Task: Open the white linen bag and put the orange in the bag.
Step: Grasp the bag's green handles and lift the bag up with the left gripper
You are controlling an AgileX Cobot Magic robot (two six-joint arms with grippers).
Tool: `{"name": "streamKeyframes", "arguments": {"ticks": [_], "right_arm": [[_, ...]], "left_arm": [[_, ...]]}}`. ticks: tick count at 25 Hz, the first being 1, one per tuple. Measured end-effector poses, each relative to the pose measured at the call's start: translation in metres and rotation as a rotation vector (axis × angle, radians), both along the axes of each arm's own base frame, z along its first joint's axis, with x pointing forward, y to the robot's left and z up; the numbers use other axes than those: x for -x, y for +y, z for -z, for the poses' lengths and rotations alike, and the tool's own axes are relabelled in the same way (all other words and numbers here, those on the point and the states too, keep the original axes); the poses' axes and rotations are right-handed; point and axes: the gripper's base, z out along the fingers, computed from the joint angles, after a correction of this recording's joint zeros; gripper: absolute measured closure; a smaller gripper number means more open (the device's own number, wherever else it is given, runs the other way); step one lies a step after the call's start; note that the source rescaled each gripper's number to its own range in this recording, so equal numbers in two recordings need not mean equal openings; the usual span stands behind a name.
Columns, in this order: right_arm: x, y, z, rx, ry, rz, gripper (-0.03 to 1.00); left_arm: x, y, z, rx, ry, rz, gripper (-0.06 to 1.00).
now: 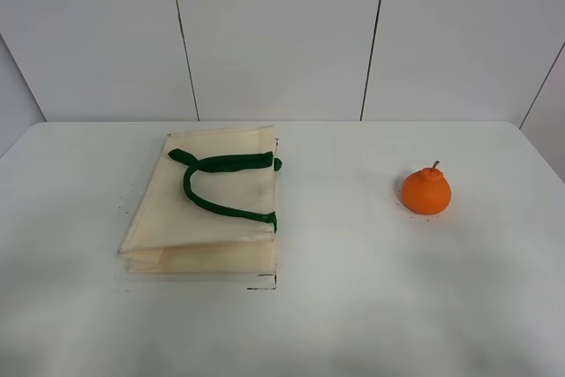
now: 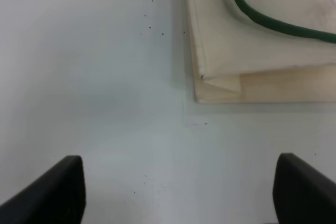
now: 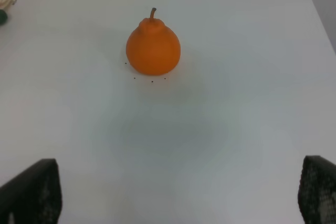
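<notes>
The white linen bag [image 1: 207, 209] lies flat and closed on the table's left half, its two dark green handles [image 1: 225, 184] resting on top. The orange [image 1: 426, 191] stands upright on the right half, stem up, well apart from the bag. Neither gripper shows in the exterior view. In the left wrist view the left gripper [image 2: 178, 192] is open and empty, its fingertips [image 2: 58, 190] wide apart, short of the bag's corner [image 2: 220, 85]. In the right wrist view the right gripper [image 3: 178, 198] is open and empty, with the orange [image 3: 153, 47] some way ahead of it.
The white table [image 1: 353, 306] carries only the bag and the orange. A panelled white wall [image 1: 282, 33] stands behind its far edge. Small dark specks dot the tabletop near both things.
</notes>
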Motion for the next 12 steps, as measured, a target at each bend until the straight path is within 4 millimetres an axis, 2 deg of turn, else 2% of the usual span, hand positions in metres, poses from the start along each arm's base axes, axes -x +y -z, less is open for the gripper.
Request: {"name": "streamKeyframes", "arguments": {"ticks": [9,12], "right_arm": [[0.0,0.0,0.0,0.0,0.0,0.0,-0.03],[0.0,0.0,0.0,0.0,0.0,0.0,-0.03]], "left_arm": [[0.0,0.0,-0.002,0.0,-0.008,0.0,0.02],[-0.005,0.0,-0.015,-0.001,0.026,0.0,-0.02]]}}
